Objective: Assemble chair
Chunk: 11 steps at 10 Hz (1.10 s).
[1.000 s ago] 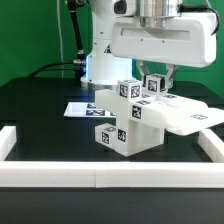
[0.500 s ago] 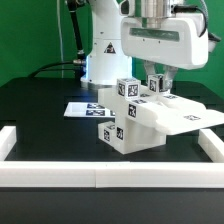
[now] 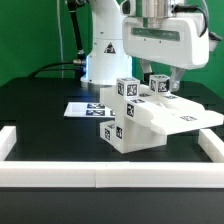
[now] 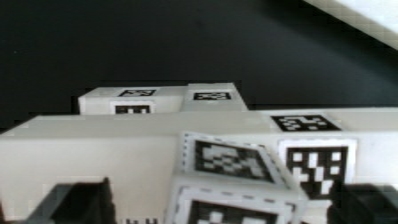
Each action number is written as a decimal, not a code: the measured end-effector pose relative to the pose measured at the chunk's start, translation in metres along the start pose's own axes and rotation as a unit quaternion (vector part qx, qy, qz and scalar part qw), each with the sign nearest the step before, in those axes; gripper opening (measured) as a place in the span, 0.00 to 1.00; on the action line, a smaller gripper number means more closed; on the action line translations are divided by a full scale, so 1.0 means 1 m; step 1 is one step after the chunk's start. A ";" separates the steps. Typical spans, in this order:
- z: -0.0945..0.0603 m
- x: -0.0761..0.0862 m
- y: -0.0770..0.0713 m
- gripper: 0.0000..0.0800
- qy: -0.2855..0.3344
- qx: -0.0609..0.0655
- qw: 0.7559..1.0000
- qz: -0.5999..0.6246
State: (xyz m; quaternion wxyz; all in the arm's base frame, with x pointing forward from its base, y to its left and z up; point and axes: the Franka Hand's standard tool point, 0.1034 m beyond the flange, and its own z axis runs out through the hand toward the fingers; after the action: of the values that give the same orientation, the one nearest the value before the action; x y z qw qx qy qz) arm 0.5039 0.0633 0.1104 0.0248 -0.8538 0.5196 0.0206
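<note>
The chair stands mid-table as a partly joined cluster of chunky white tagged blocks, its flat seat slab jutting toward the exterior view's right. A short tagged post rises from its top. My gripper hangs straight over that post, open, with one finger on each side of it. In the wrist view the post lies between the dark fingers, with a clear gap on one side, and my gripper holds nothing. White chair blocks show beyond it.
The marker board lies flat behind the chair, in front of the robot's white base. A low white border rail runs along the front and up both sides of the black table.
The hand turned over the post a second ago. Since then the jaws have spread apart and let go of the post. The chair has barely shifted.
</note>
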 end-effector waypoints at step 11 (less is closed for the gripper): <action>-0.002 0.001 -0.003 0.81 0.008 -0.012 0.903 -0.429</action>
State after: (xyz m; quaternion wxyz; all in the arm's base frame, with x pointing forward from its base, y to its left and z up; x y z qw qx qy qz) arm 0.5066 0.0639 0.1128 0.0167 -0.9945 0.1032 0.0076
